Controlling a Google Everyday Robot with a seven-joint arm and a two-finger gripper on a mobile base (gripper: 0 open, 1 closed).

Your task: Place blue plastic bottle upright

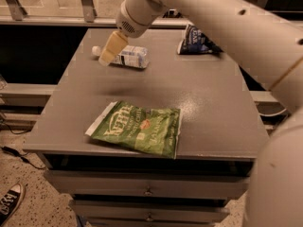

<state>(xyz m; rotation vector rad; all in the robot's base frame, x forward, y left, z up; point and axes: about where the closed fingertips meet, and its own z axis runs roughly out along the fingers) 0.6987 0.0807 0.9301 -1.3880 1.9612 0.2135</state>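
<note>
arm (213,13): white, dark holes | gripper (110,51): tan, upper left

The scene is dimly lit with a warm, brownish cast. Light falls from above: the pale arm (213,13) is the brightest surface, while the recess under the table's (213,103) front edge and the gaps on both sides sink into near black. The gripper (110,53), hanging over the cap end of the blue plastic bottle (130,56) at the table's far left, glows pale yellow and throws a soft, diffuse shadow on the tabletop nearer the camera. A faint speckled sheen shows on the tabletop right of centre. The green snack bag (137,129) carries mild highlights along its creases and casts a thin shadow along its near edge.
</note>
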